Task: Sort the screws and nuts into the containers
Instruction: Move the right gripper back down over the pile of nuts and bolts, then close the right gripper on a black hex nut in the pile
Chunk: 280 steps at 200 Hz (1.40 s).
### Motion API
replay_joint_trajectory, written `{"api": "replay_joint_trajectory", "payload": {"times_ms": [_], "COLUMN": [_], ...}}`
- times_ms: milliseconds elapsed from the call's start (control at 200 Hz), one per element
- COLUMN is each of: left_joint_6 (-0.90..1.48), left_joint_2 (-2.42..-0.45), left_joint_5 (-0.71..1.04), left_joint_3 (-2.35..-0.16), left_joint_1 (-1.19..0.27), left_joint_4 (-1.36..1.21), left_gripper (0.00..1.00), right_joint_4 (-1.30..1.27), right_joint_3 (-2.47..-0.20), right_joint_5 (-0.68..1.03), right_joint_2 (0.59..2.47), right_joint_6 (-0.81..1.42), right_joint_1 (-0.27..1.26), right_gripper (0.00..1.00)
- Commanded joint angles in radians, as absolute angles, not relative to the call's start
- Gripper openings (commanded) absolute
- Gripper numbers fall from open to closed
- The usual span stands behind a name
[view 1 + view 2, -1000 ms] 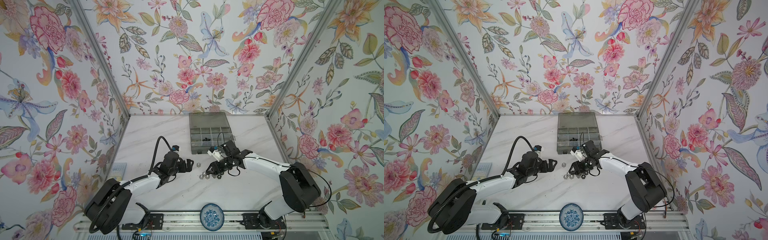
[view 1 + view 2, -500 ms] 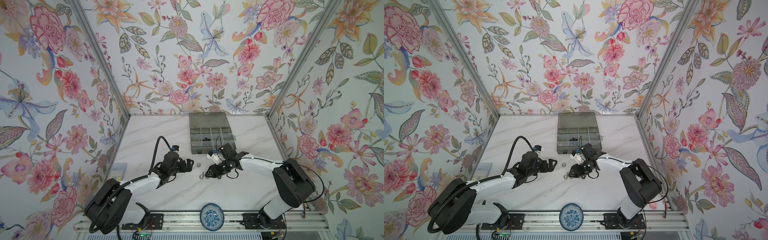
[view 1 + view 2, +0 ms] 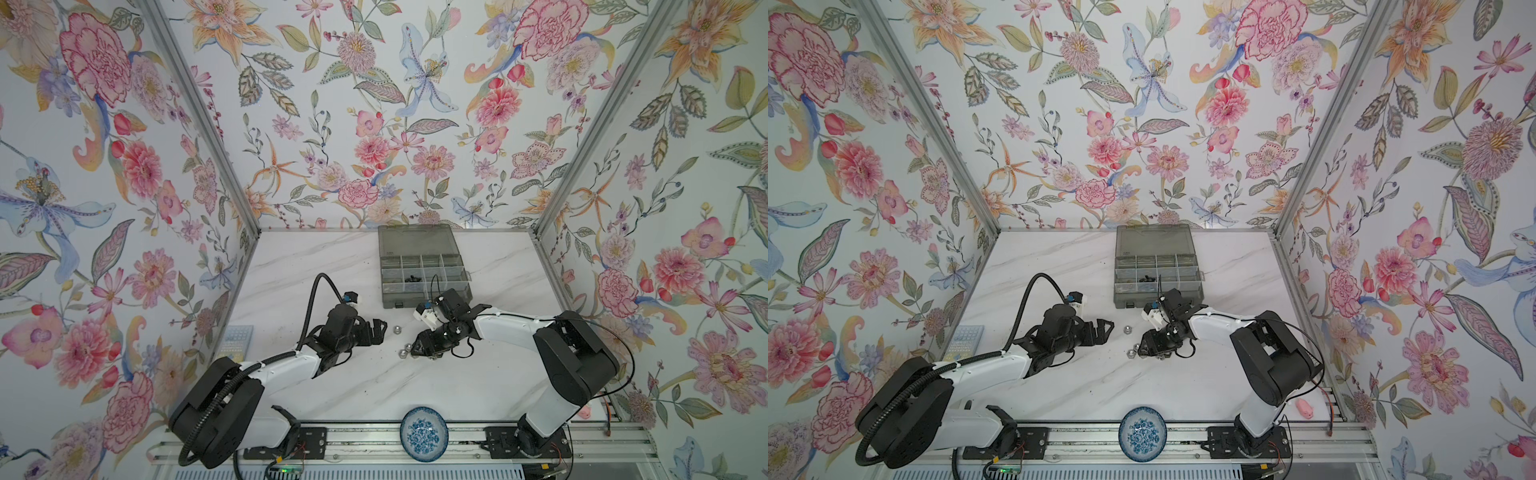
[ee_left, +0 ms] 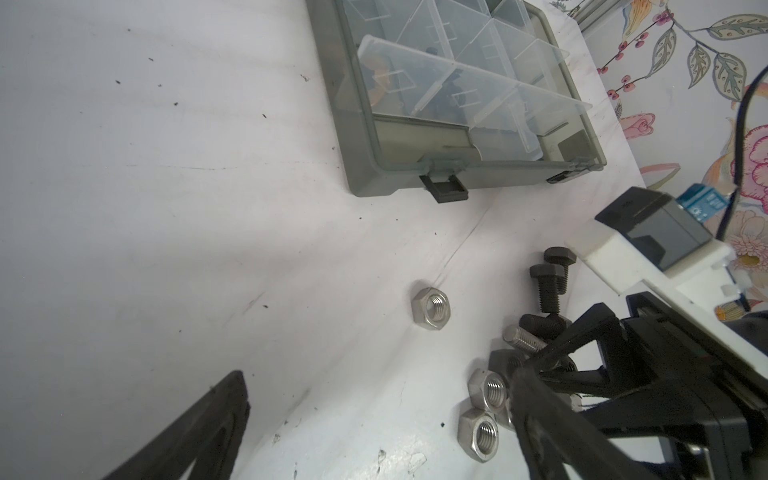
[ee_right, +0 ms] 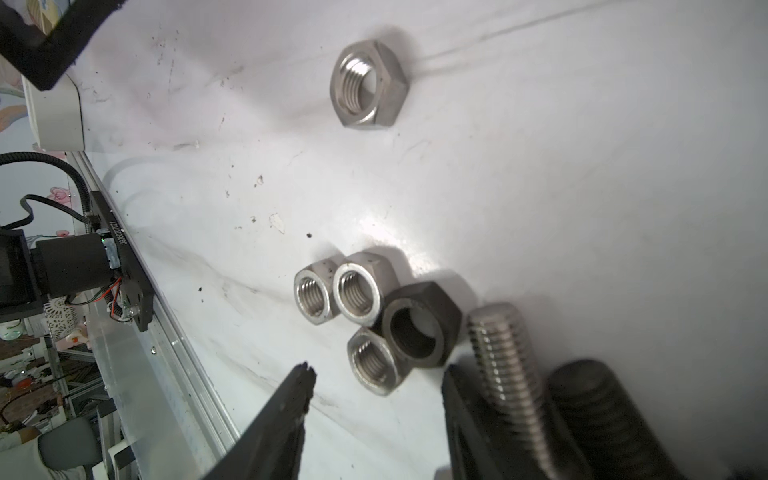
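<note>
Right wrist view, up close, has the loose hardware. Three silver nuts [image 5: 357, 291] and one black nut [image 5: 419, 324] are bunched together and touching on the white marble table [image 5: 582, 166]. A silver screw [image 5: 503, 365] lies just beside the black nut, with a black screw [image 5: 590, 411] alongside it. A lone silver nut [image 5: 368, 85] sits apart from the bunch.

The right gripper [image 5: 376, 374] is down at the bunch with its fingers about half spread, one on either side of the nearest silver nut. There is a clear gap on each side, so it has hold of nothing.

The left wrist view shows two more black screws [image 4: 548, 286] lying on the side of the pile towards the organiser box [image 4: 361, 166]. The left gripper [image 4: 374, 432] is spread as wide as it goes and is empty over bare table, with the lone nut ahead of it.

In both top views the two grippers face each other mid-table, and the lone nut lies just beside the left one [image 3: 376, 328]. The organiser box [image 3: 407, 302] stands beyond them towards the back wall with its lid laid open behind it. A few small dark pieces [image 3: 413, 279] sit in one middle compartment, too small to identify. A blue-and-white dish [image 3: 405, 432] rests on the front rail, well apart from everything.
</note>
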<state>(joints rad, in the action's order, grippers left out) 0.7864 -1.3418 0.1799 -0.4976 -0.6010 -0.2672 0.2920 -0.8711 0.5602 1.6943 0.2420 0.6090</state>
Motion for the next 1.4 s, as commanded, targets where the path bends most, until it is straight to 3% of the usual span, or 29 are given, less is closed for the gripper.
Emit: {"api": "replay_joint_trajectory", "payload": {"times_ms": [0, 1396], "left_joint_6": [0.793, 0.789], "left_joint_2": [-1.344, -1.357], "left_joint_5": [0.187, 0.192], "left_joint_3": [-0.49, -0.507], "left_joint_1": [-0.591, -0.591], "left_joint_4": [-0.272, -0.263], "left_gripper": [0.99, 0.99], "right_joint_4": [0.288, 0.345], "right_joint_3": [-0.892, -0.91], "right_joint_5": [0.507, 0.165], "right_joint_2": [1.717, 1.717], "right_joint_6": [0.261, 0.193], "right_joint_1": [0.597, 0.694], "right_gripper": [0.54, 0.39]}}
